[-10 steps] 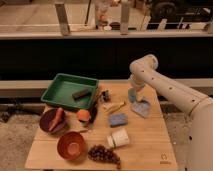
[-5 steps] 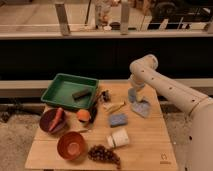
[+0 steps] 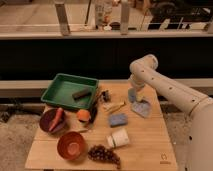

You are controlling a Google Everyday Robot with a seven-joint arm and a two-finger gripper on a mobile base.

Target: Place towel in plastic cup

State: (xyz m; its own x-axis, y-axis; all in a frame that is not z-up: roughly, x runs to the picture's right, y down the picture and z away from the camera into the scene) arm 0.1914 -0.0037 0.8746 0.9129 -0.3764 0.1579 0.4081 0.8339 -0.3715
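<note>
A pale blue-grey towel lies crumpled on the wooden table at the right side. My gripper hangs from the white arm and sits at the towel's left upper edge, well above it. A white plastic cup lies on its side near the table's front middle, well in front of the towel and the gripper.
A green tray holding a dark block stands at the back left. A blue sponge, an orange, a dark bowl with a carrot, an orange bowl and grapes lie around the cup.
</note>
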